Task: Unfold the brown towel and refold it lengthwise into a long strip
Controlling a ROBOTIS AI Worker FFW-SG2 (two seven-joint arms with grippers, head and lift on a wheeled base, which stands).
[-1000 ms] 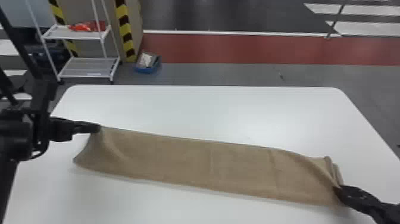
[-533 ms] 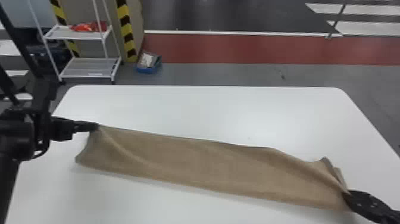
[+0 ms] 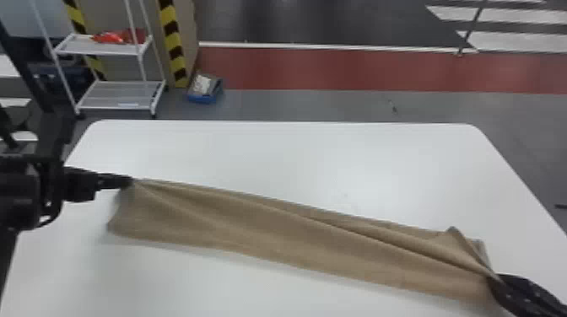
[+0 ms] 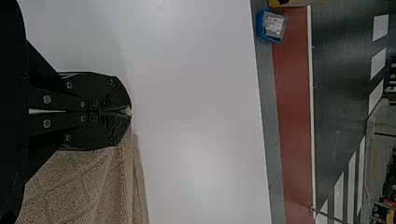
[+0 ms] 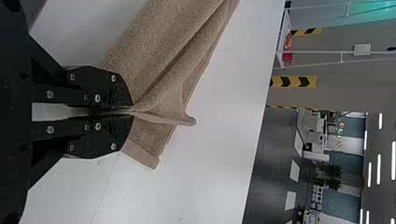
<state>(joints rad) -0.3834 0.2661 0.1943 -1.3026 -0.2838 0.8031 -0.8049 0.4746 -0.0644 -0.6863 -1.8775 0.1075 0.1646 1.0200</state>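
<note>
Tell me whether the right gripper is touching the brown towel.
Touching. The right wrist view shows it: the right gripper pinches a fold of the brown towel between its fingertips.

Towel (image 3: 295,244): brown, darker along the creases. Table (image 3: 295,156): plain white. Left gripper (image 3: 131,181) and right gripper (image 3: 494,279): both black. Shelf rack (image 3: 114,95): white; item on it (image 3: 120,37), red. Upright strip (image 3: 172,40): yellow and black slanted stripes. Bin (image 3: 202,99): blue. Floor (image 3: 303,103): grey, with red band (image 3: 358,69), white line (image 3: 337,47), white bars (image 3: 519,42).
</note>
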